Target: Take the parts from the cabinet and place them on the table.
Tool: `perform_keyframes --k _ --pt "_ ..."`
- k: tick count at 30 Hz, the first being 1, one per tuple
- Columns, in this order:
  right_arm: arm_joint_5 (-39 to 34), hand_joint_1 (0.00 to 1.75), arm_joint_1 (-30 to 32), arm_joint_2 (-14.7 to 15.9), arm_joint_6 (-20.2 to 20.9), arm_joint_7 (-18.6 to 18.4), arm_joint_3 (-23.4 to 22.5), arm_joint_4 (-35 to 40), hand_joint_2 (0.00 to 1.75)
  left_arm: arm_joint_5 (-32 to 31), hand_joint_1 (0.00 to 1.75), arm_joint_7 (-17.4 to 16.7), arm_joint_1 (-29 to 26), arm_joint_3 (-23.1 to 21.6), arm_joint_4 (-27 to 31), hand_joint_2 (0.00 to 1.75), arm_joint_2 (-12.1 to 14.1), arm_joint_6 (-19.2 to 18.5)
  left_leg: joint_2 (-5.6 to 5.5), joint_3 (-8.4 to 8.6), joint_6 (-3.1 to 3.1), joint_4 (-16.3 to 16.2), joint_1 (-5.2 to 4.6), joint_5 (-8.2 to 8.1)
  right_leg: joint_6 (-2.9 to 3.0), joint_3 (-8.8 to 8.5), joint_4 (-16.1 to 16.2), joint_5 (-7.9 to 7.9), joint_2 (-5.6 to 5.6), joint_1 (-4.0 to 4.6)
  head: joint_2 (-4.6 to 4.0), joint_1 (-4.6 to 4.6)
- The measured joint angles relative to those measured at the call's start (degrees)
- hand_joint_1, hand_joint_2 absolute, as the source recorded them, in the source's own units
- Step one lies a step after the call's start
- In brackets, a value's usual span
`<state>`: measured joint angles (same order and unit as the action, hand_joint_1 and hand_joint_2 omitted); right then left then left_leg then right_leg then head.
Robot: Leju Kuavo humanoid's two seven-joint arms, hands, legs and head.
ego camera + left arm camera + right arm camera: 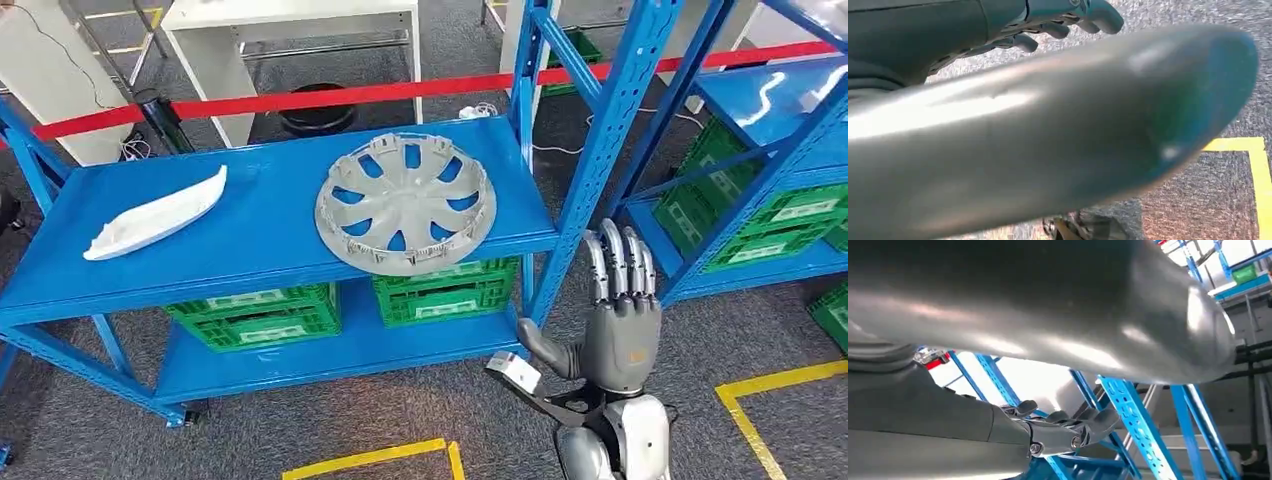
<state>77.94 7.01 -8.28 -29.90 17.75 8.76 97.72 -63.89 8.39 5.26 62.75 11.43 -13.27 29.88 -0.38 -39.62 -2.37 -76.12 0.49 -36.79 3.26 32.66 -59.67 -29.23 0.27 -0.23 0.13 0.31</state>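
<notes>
Hubcap (pixel 407 203) overhangs shelf (pixel 250 235); right robot hand (pixel 620 320) open.

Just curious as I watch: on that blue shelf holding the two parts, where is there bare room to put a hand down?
Bare patches on the top shelf: between the white part and the wheel cover, and along the front edge below the white part. It is crowded at the right end, where the wheel cover overhangs the front edge.

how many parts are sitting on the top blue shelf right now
2: a white elongated part toward the shelf's left end, and a grey wheel cover toward its right end, overhanging the front edge.
</notes>
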Motion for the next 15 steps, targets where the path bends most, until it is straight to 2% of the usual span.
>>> perform_keyframes --k 1,2,3,4,5,6,7,8,9,10,11,13,14,15 --pt "-0.2 0.0 0.0 0.0 0.1 0.0 0.0 0.0 0.0 0.0 0.0 0.0 -0.1 0.0 0.0 0.0 0.0 0.0 0.0 0.02 0.07 1.7 -0.01 1.88 -0.11 -0.53 0.0 -0.36 0.12 0.01 0.0 0.0" --pt "-0.3 0.0 0.0 0.0 0.1 0.0 0.0 0.0 0.0 0.0 0.0 0.0 -0.1 0.0 0.0 0.0 0.0 0.0 0.0 1.05 0.32 5.5 -0.03 5.06 -0.23 -1.18 0.0 -0.79 0.15 0.02 0.0 -0.02" --pt "-0.3 0.0 0.0 0.0 0.1 0.0 0.0 0.0 0.0 0.0 0.0 0.0 0.0 0.0 0.0 0.0 0.0 0.0 0.01 2.69 0.62 10.3 -0.11 8.54 -0.41 -1.84 0.0 -1.24 0.14 0.04 0.0 0.0" --pt "-0.3 0.0 0.0 0.0 0.2 0.1 0.0 0.0 0.0 -0.1 0.0 0.0 0.0 0.0 0.0 0.0 0.0 0.0 0.08 4.36 1.23 15.3 -0.31 11.48 -0.62 -2.34 0.0 -1.72 0.09 0.02 0.0 -0.02" --pt "-0.3 0.0 -0.1 0.0 0.2 0.2 0.0 0.0 0.0 -0.2 0.0 0.0 0.0 0.0 0.0 0.0 0.1 0.0 0.25 4.49 1.47 15.9 -0.62 10.09 -0.9 -2.3 0.2 -1.95 -0.05 -0.01 0.0 0.11" --pt "-0.3 0.0 -0.1 0.0 0.4 0.3 0.0 0.0 0.0 -0.4 0.0 -0.1 0.2 0.0 0.0 0.0 0.0 0.0 0.22 4.49 1.58 16.4 -0.95 7.91 -1.36 -2.32 0.3 -2.02 0.08 -0.1 0.0 -0.18" --pt "-0.3 0.0 -0.1 0.0 0.6 0.3 0.0 0.0 0.0 -0.5 0.0 -0.2 0.1 0.0 0.0 0.0 0.0 0.0 0.2 4.9 2.0 17.0 -0.96 9.37 -1.84 -2.38 0.6 -2.17 0.01 -0.09 -0.02 -0.22" --pt "-0.3 0.0 0.0 0.0 0.8 0.3 0.0 0.0 0.0 -0.6 0.0 -0.2 -0.1 0.0 0.0 0.0 0.0 0.0 0.21 4.76 2.39 17.2 -0.81 9.57 -2.16 -2.66 -0.3 -1.54 0.02 0.02 0.0 -0.22" --pt "-0.6 0.0 -0.1 0.0 1.2 0.3 -0.1 0.0 0.0 -0.7 0.0 -0.5 -0.2 0.0 0.0 0.0 -0.1 0.0 0.12 5.84 2.7 17.4 -0.58 9.52 -2.41 -3.16 -0.3 -1.72 0.01 0.17 0.0 -0.09" --pt "-1.4 0.0 -0.1 0.0 1.9 0.7 -0.1 0.0 0.0 -0.7 0.0 -0.5 -0.2 0.0 0.0 0.0 -0.2 0.0 0.16 6.68 2.9 17.8 -0.34 9.47 -2.68 -2.83 -1.2 -2.28 -0.06 -0.05 -0.02 -0.02" --pt "-2.3 0.0 -0.3 0.0 2.5 1.3 -0.1 0.0 0.0 -0.7 0.0 -0.4 0.0 0.0 0.0 0.0 -0.2 0.0 0.12 7.13 3.18 17.8 -0.26 9.29 -3.04 -1.88 -3.4 -3.32 -0.07 -0.08 -0.02 0.29" --pt "-3.6 0.0 -0.4 0.2 4.2 2.4 0.0 0.0 0.0 -0.7 0.0 -0.3 0.1 0.0 0.0 0.0 -0.2 0.0 0.1 7.43 3.39 17.8 -0.25 8.89 -3.81 2.93 -10.8 -6.61 -0.04 -0.36 0.0 0.37" --pt "-4.0 0.0 -0.3 0.4 4.7 2.6 0.0 0.0 0.0 -0.7 0.0 -0.3 0.1 0.0 0.0 0.0 -0.2 -0.1 0.09 7.64 3.36 17.8 -0.25 8.56 -3.84 5.45 -14.2 -7.88 -0.04 -0.39 0.0 0.37" --pt "-4.4 0.0 -0.3 0.4 5.1 2.9 0.0 -0.1 0.0 -0.7 0.0 -0.3 0.0 0.0 0.0 0.0 -0.2 -0.1 0.08 7.94 3.3 17.8 -0.24 8.24 -4.01 7.07 -15.6 -7.86 -0.05 -0.44 0.0 0.44"
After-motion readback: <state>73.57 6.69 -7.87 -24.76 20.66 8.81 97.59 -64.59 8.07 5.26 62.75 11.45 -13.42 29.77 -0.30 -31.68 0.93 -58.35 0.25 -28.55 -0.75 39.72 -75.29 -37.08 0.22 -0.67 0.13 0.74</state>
